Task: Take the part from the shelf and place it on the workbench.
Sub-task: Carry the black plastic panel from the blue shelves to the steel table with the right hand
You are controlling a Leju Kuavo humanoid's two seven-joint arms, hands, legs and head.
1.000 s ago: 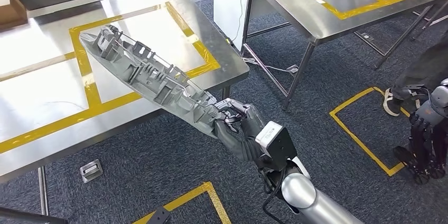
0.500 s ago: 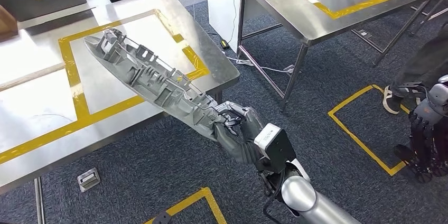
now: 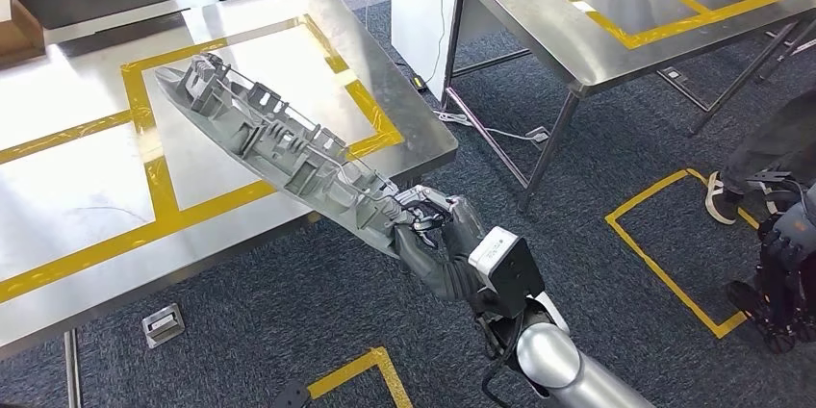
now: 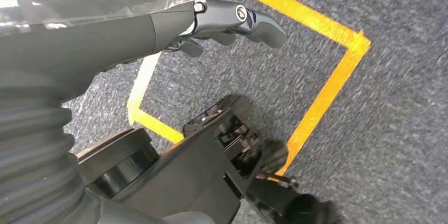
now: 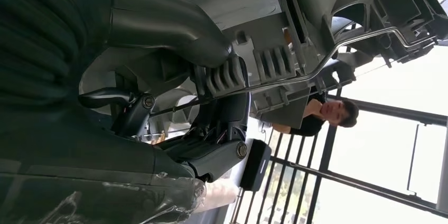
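Fingers still gripping part, workbench not shifted

Silver tubular arm, dark grey ribbed wrist cover, white box at wrist, black cable, dark-fingered right hand.

The part is light grey all over, and the right hand is dark grey with a white block behind it. The workbench at the upper left is shiny silver with yellow tape lines. The carpet is dark blue-grey and speckled, with yellow tape squares.
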